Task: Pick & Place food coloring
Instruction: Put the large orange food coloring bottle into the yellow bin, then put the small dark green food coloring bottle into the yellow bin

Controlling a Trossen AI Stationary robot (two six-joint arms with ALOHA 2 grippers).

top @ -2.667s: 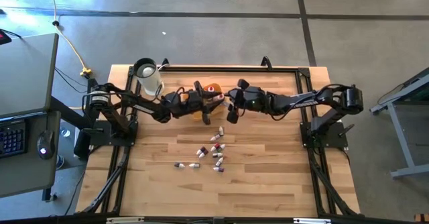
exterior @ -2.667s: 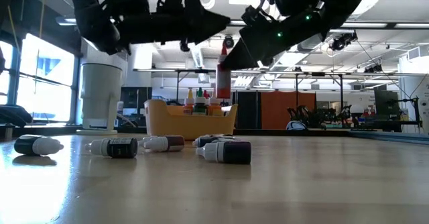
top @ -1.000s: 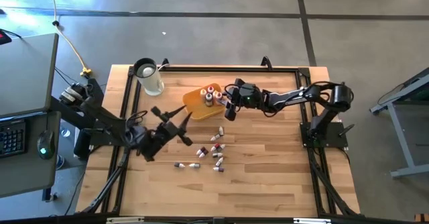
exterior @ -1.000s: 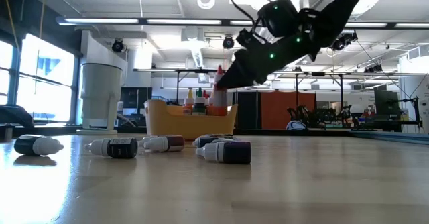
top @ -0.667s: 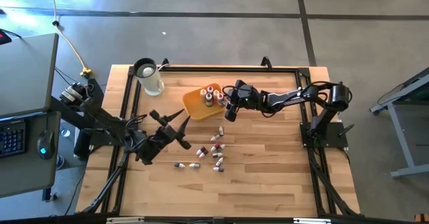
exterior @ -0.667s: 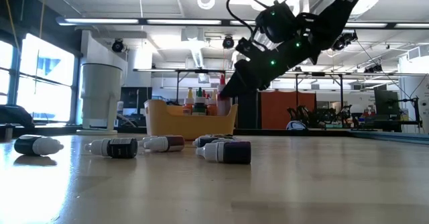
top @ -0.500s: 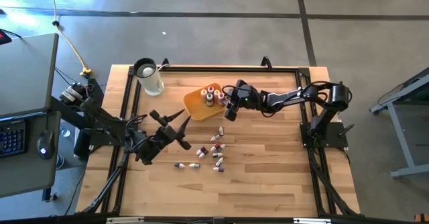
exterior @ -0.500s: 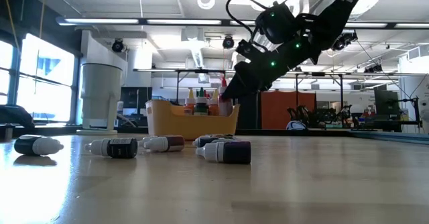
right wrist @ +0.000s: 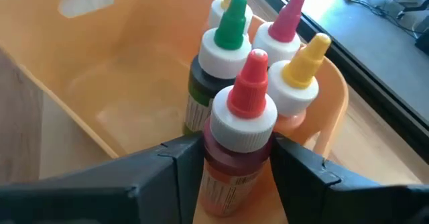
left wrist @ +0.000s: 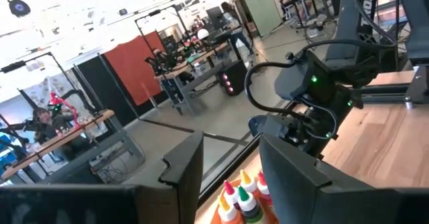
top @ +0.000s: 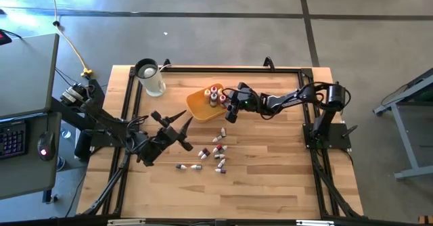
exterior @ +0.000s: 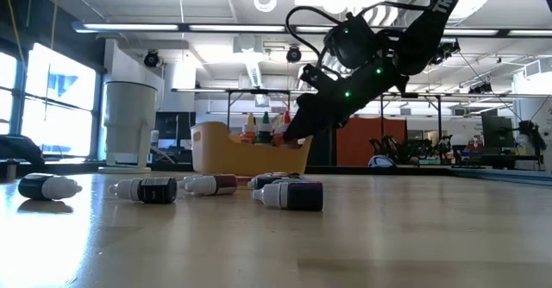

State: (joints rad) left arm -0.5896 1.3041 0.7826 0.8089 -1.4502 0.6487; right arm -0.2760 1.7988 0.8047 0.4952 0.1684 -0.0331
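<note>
A yellow-orange tray point(top: 197, 103) stands on the table's far middle with several upright food coloring bottles point(right wrist: 231, 43) in its right part. My right gripper point(right wrist: 236, 163) reaches into the tray point(right wrist: 100, 96) from the right and is shut on a red-capped bottle point(right wrist: 244, 117) beside them. More bottles point(top: 215, 151) lie on their sides on the wood nearer the front point(exterior: 289, 193). My left gripper point(top: 172, 121) hovers open to the left of these, with nothing between its fingers point(left wrist: 181, 167). My right gripper pinches the red-capped bottle by the two sides of its body point(right wrist: 214, 167), just under the white collar, between its two fingers. The fingers come from the table's right, slanting down. The bottle is upright inside the tray, against the green-capped one; its base is hidden.
A white jug point(top: 150, 77) stands at the far left corner, left of the tray point(exterior: 233, 154). A black frame rail point(top: 230, 68) runs along the table's far edge. Bare wood lies to the right and front of the loose bottles.
My right gripper has sunk toward the tray and tipped further down, carrying the red-capped bottle from above the tray's rim down among the standing bottles. The bottle has stayed upright.
</note>
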